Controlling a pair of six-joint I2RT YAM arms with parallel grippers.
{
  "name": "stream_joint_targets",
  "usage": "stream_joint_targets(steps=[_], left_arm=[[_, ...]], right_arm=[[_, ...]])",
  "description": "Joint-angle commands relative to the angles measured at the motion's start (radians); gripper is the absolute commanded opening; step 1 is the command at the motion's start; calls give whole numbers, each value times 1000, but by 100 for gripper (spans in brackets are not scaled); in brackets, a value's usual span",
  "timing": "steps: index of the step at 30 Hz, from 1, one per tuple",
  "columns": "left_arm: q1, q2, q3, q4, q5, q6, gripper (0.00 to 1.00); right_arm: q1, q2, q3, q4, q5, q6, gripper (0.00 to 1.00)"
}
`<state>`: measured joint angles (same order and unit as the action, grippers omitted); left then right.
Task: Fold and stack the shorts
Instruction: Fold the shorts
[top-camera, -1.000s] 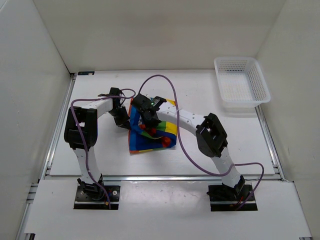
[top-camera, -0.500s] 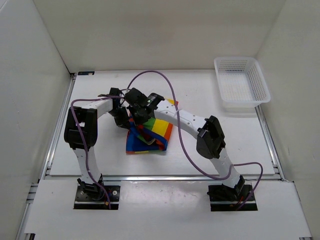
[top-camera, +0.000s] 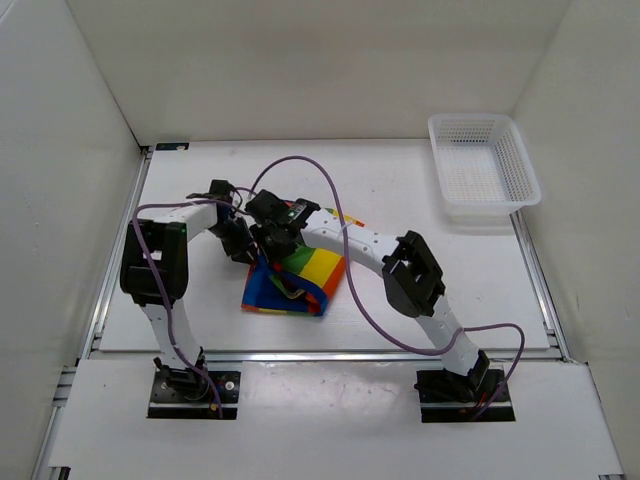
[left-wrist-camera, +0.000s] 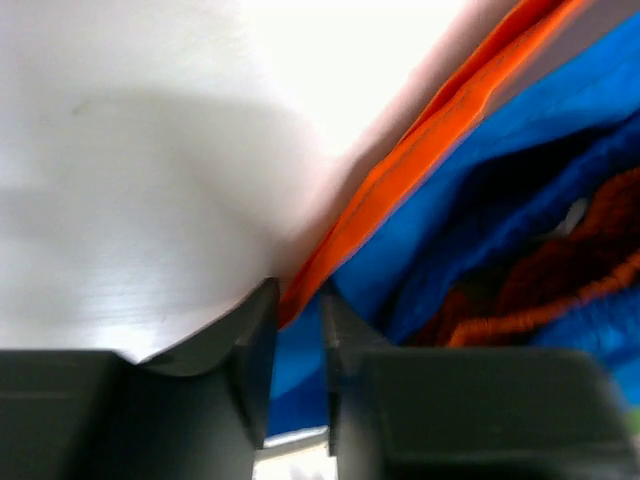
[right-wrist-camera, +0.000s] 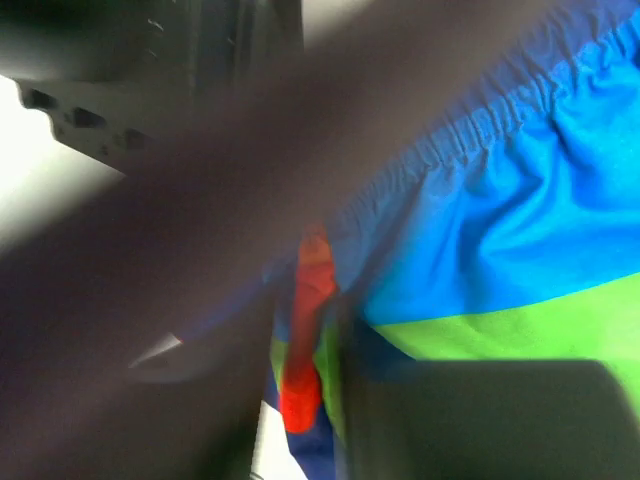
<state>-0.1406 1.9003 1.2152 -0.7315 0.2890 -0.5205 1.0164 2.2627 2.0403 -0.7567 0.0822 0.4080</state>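
The shorts (top-camera: 315, 268) lie left of centre on the desk (top-camera: 450, 290).
An orange hem lies between the left claw's open fingers; a red fold lies between the right claw's open fingers, arm bent leftward.

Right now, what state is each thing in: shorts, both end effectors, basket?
shorts, partly folded and bunched on the table, not yet stacked
left end effector, partly open around the shorts' orange edge
right end effector, partly open around a fold of the shorts
basket, upright, empty
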Motion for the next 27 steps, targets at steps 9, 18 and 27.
stream_joint_targets(steps=[9, 18, 27], left_arm=[[47, -222, 136, -138, 9, 27, 58], [-171, -167, 369, -174, 53, 45, 25], [-176, 31, 230, -137, 29, 83, 14]], right_arm=[[7, -373, -136, 31, 68, -44, 93], [-131, -626, -462, 57, 98, 78, 1], [-110, -491, -574, 177, -206, 107, 0]])
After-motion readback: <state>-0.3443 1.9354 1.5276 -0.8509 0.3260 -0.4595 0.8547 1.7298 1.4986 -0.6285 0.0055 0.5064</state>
